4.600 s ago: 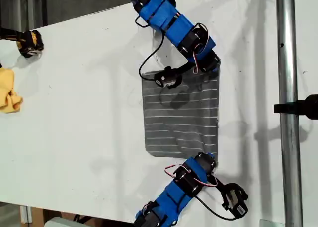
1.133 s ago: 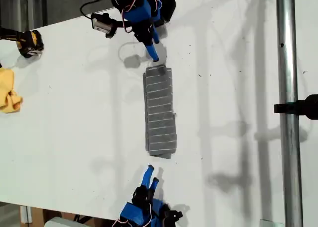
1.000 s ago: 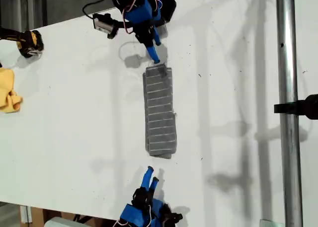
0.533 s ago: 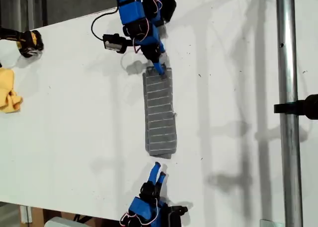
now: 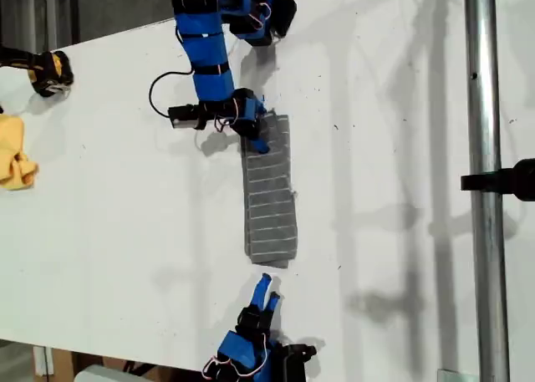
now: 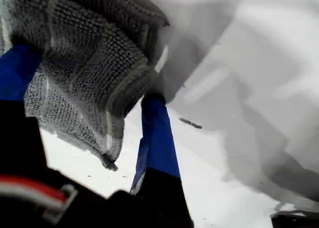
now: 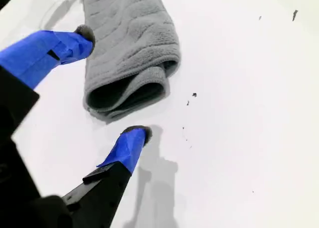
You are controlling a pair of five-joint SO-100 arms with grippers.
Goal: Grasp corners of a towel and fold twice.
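One white table (image 5: 125, 198), matte, a few dark specks; beyond its far edge, at the exterior view's top left, dark floor. Metal pole (image 5: 483, 181) runs top to bottom at the exterior view's right, black clamp (image 5: 501, 181) on it. Yellow cloth (image 5: 15, 152) and a yellow-black object (image 5: 48, 71) at that view's left edge.

Towel (image 5: 270, 194): grey, pale stripes, folded to a narrow strip near the table's middle; long axis runs top to bottom in the exterior view, short ends facing the two arms.

My first gripper (image 5: 255, 135): at the strip's upper end, fingers (image 6: 155, 133) set apart, towel fabric between them and draped over one; grip not certain.

My second gripper (image 5: 267, 290): just below the strip's lower end (image 7: 127, 91), fingers spread wide, holding nothing, clear of the cloth
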